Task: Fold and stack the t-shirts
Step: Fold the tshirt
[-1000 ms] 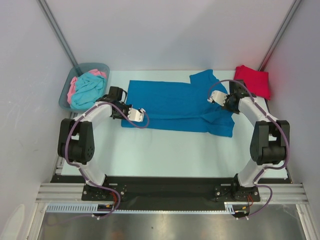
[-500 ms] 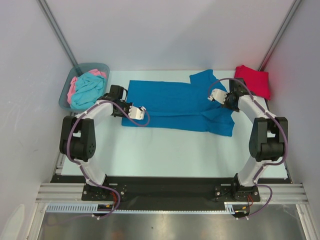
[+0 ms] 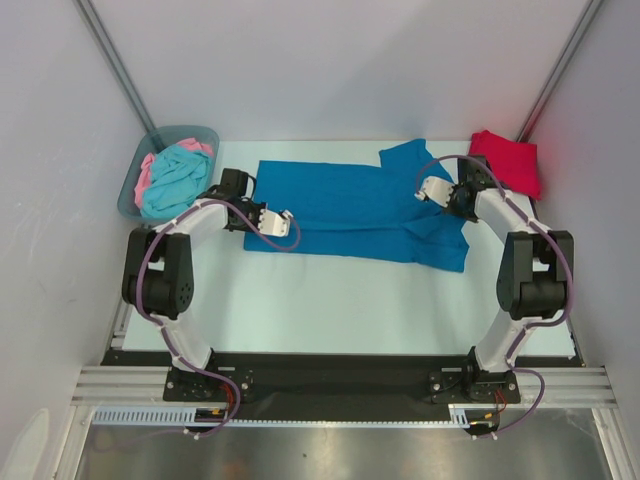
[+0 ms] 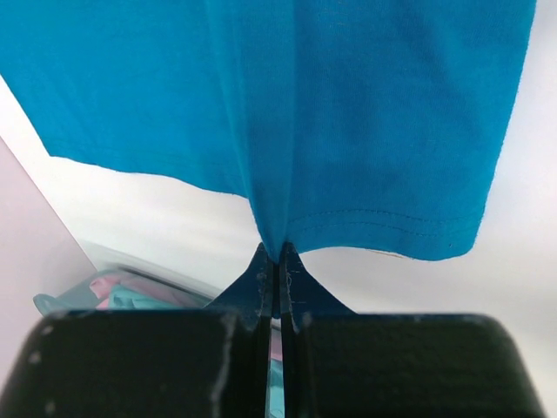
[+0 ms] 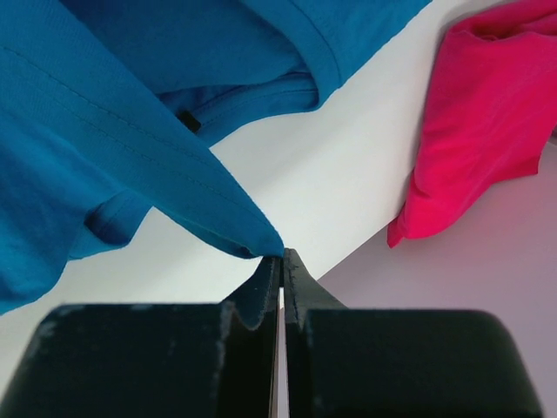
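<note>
Left jaws and right jaws each clamp an edge of the blue shirt [image 3: 350,205] spread between them on the counter [image 3: 330,290]; uneven pulling could slip the right's thin pinch.

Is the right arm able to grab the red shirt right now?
Probably not yet. The red shirt lies close beside it with nothing between, but the right gripper is shut on an edge of the blue shirt.
</note>
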Robot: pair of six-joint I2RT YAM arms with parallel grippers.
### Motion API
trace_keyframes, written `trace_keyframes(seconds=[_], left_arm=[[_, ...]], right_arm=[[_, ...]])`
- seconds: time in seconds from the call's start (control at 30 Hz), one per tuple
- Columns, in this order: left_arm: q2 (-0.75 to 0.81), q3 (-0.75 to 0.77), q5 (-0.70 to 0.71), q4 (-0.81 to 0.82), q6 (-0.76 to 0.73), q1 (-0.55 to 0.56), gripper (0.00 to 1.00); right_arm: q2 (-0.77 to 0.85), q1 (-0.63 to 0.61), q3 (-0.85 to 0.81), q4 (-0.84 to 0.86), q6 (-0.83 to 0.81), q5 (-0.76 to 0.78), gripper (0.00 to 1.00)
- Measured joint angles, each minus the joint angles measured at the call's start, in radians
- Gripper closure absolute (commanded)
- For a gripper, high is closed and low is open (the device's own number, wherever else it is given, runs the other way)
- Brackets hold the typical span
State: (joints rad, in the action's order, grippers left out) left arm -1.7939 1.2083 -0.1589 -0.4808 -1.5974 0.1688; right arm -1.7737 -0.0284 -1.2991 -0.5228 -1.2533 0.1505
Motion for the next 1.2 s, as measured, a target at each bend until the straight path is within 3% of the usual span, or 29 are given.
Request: trace_keyframes(seconds=[1.2], left_arm=[[-0.056, 0.043, 0.018, 0.037, -0.001, -0.002, 1.0]], right_arm=[[-0.071, -0.014, -0.055, 0.034, 0.0, 0.022, 1.0]])
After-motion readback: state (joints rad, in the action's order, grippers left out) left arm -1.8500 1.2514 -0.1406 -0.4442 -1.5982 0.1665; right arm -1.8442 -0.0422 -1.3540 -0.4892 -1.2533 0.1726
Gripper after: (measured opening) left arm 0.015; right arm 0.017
